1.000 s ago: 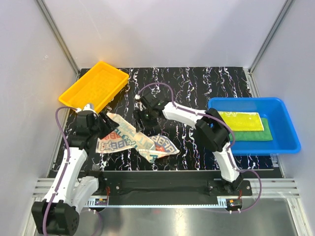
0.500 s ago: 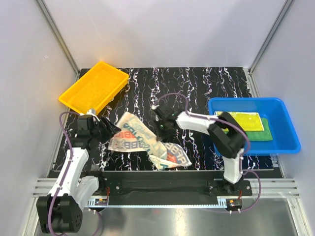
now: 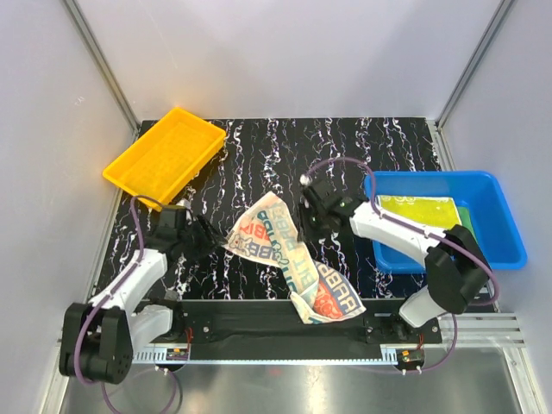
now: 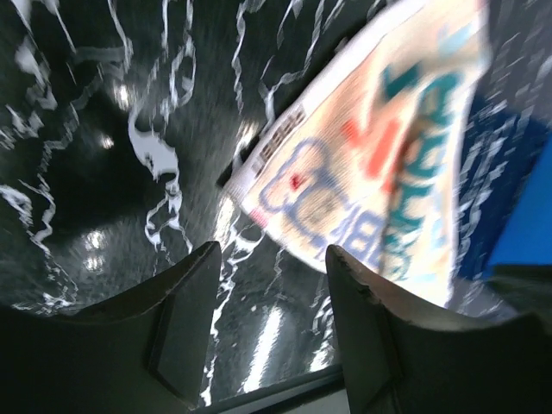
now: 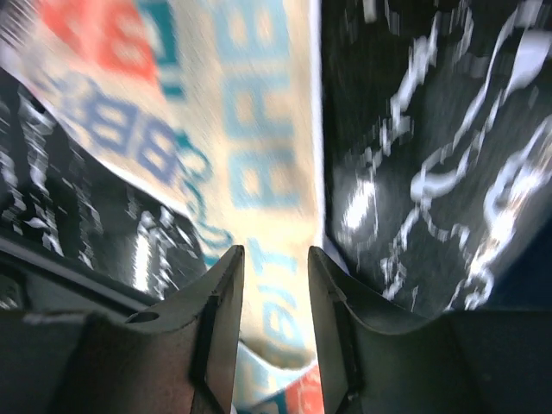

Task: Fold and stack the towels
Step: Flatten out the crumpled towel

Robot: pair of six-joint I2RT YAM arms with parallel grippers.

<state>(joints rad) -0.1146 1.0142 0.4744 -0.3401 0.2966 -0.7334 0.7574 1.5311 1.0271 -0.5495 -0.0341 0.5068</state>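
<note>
**Printed towel sprawled left of the blue bin, both grippers off it**

Nearest the arm bases, the lower end of the printed towel (image 3: 332, 297) droops over the table's front edge, down and to the left of the blue bin (image 3: 509, 235). From there the white and teal cloth, with its red-orange print and letters, runs as a crumpled band up and away to the left. It is unfolded and lies wholly outside the bin.

Further left of the bin, past the towel's far end, the left gripper (image 3: 200, 237) sits low over the black marbled table (image 3: 362, 147). Its fingers (image 4: 185, 302) stand well apart with only bare tabletop between them, and the cloth lies just beyond their tips.

The right gripper (image 3: 312, 222) is between the towel's upper edge and the bin's left wall. Its jaws stand partly apart, and the print shows through the gap (whether a fingertip brushes the cloth, I cannot tell).

Inside the bin the yellow towel (image 3: 421, 210) lies flat on the green towel (image 3: 468, 226), both folded.

Farthest off, well to the left of the bin at the table's back corner, is the yellow tray (image 3: 164, 155).
</note>
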